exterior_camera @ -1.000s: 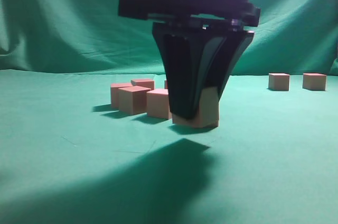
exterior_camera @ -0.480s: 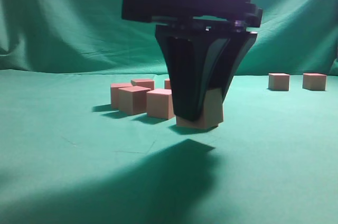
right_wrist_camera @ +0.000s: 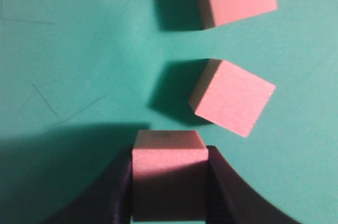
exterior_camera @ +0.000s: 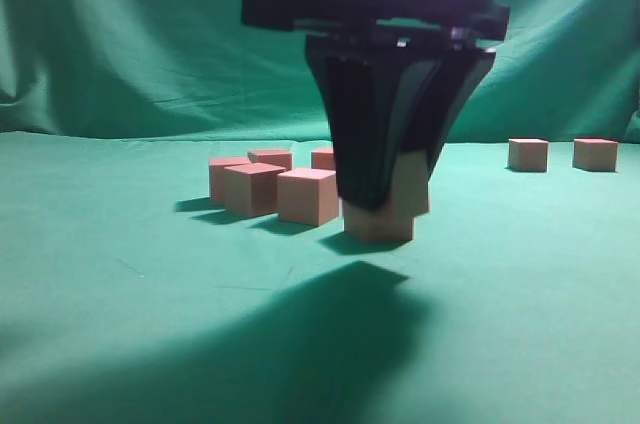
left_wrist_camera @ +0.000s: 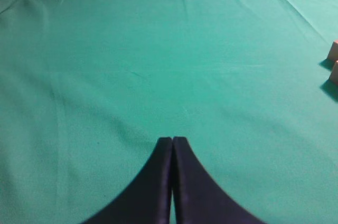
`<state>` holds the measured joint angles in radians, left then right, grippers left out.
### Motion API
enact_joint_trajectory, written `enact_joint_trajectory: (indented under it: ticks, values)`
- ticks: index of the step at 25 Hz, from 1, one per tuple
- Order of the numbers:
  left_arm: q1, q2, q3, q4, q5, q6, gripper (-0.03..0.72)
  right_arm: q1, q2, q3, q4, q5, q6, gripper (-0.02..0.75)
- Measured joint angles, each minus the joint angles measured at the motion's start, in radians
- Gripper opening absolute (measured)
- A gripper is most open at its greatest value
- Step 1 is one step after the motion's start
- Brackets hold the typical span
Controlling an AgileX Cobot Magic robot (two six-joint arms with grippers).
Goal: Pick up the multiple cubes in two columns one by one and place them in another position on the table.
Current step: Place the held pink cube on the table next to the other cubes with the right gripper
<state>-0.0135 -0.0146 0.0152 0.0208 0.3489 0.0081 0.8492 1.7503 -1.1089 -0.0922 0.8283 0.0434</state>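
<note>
Step in hand: pick phase, one cube clamped and just off the cloth or at most brushing it; can't tell which.

1. Left claw point(left_wrist_camera: 172, 145): fingers pressed together, nothing between them. It hangs over bare bench point(left_wrist_camera: 158, 49), w/ two cube edges at its 3 o'clock, well apart. Keep it parked; it is clear of the work.

2. Cube group point(exterior_camera: 270, 184): in the ext. view, five loose cubes sit close together at approx. 9 o'clock from the right claw. The nearest cube point(exterior_camera: 307, 195) is just beside the claw's left finger. In the right wrist view that neighbour point(right_wrist_camera: 232, 97) lies at 12–1 o'clock from the held cube, turned at an angle, one corner pointing back toward it.

3. Right claw point(exterior_camera: 385, 206): gripping the held cube point(right_wrist_camera: 169, 174) by two opposite faces, jaws part-way closed on it.

4. Next move, as judged: lift straight up first. A sideways move toward 9 o'clock risks knocking the neighbour.

5. Open room: wide bare cloth at 3 o'clock and toward the camera. Two far cubes point(exterior_camera: 560, 154) stand apart at the far right; stop short of them.
</note>
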Motion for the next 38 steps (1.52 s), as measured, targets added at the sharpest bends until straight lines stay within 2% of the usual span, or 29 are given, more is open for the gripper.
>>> enact_joint_trajectory:
  ticks: [7, 13, 38]
  values:
    - [0.000, 0.000, 0.000, 0.000, 0.000, 0.000, 0.000, -0.002, -0.097, 0.170, -0.008, -0.213, 0.022, 0.262]
    - [0.000, 0.000, 0.000, 0.000, 0.000, 0.000, 0.000, -0.002, -0.097, 0.185, -0.032, -0.270, 0.022, 0.262]
    - [0.000, 0.000, 0.000, 0.000, 0.000, 0.000, 0.000, -0.002, -0.028, 0.185, -0.040, -0.310, 0.031, 0.262]
